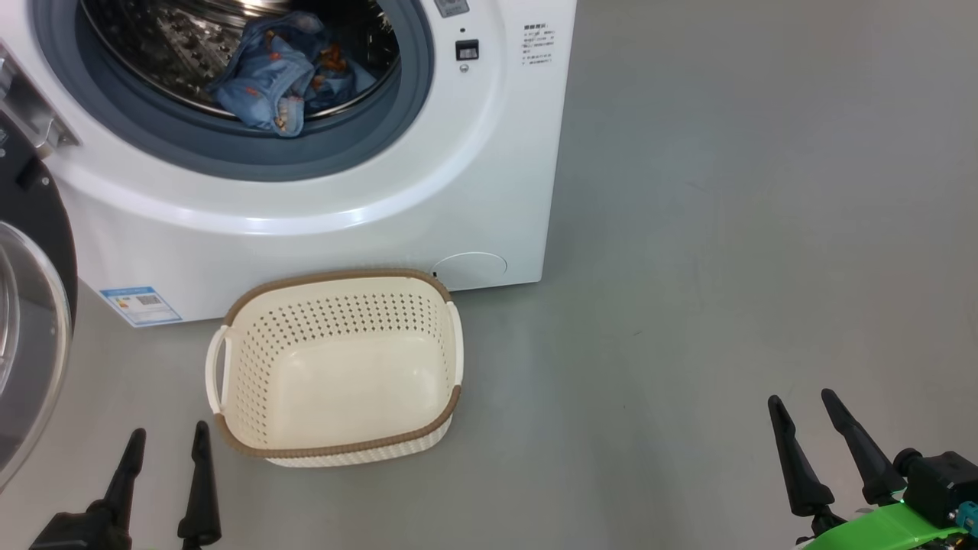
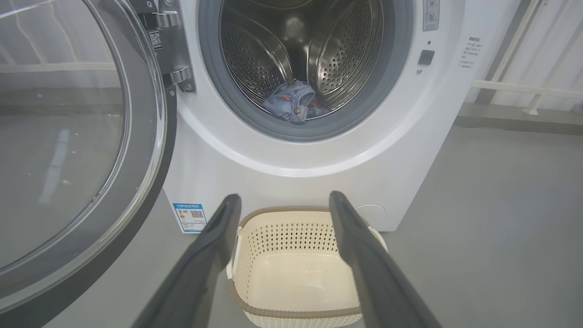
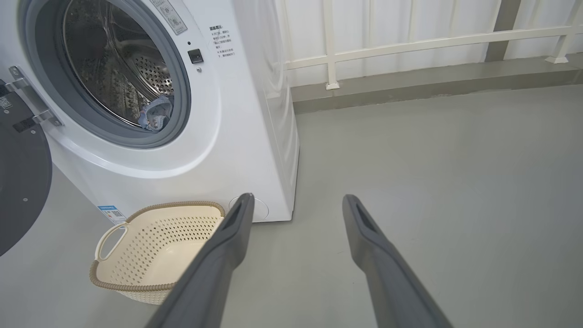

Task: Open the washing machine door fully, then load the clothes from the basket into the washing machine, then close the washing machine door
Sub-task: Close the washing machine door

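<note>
**Jaws parted, clothes in the drum**

Jaws on both arms spread wide, pinching nothing. Inside the washing machine (image 1: 306, 221), at the front lip of its steel drum (image 2: 255, 64): the clothes (image 1: 267, 84), bunched together. Swung wide open at the left, the washing machine door (image 1: 30, 336). On the floor (image 1: 726, 229) just before the machine's base, the basket (image 1: 336, 276), left jaws near its near-left corner, right jaws well apart.
</note>
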Robot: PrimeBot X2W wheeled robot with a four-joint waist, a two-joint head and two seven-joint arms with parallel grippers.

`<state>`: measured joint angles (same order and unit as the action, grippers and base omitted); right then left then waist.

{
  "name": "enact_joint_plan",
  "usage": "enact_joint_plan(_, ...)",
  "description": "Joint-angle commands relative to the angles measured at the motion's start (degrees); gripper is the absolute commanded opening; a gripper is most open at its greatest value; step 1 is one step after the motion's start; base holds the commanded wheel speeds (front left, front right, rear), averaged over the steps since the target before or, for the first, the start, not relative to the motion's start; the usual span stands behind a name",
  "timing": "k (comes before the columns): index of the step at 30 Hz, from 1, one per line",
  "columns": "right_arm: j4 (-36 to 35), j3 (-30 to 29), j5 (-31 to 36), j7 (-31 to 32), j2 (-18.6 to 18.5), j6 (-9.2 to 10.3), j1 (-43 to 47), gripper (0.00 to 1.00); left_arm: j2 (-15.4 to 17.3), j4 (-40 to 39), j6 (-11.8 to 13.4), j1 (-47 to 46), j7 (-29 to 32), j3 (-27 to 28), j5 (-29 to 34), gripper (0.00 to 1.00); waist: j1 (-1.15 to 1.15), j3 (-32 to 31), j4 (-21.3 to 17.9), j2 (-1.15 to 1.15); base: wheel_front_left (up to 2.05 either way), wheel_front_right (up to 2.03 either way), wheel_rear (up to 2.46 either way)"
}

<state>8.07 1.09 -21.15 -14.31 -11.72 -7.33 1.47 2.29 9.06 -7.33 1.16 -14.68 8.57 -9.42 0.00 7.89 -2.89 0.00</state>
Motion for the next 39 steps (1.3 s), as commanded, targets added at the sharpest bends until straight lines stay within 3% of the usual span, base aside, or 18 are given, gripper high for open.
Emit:
enact_joint_plan(1,-1.46,1.03,0.19,-0.69,-0.91,-0.16,0.24,1.0,0.8,-1.66,-0.13,-0.88,-0.32,1.67,-0.64,1.0,0.0,-0.09,0.17,0.0,0.0,0.0,0.0)
enact_joint_plan(14,-1.8,3.07,0.28,-0.69,-1.99,-0.16,-0.47,1.0,0.69,-1.74,-0.09,-1.05,-0.32,2.52,-1.26,1.0,0.0,0.0,6.12,0.0,0.0,0.0,0.0)
enact_joint_plan(39,0.51,10.89,-0.68,-0.69,-5.75,-0.16,-6.12,1.0,0.59,-1.59,4.03,2.13,-0.32,0.86,-5.76,1.0,0.0,-1.05,30.79,0.0,0.0,0.0,0.0)
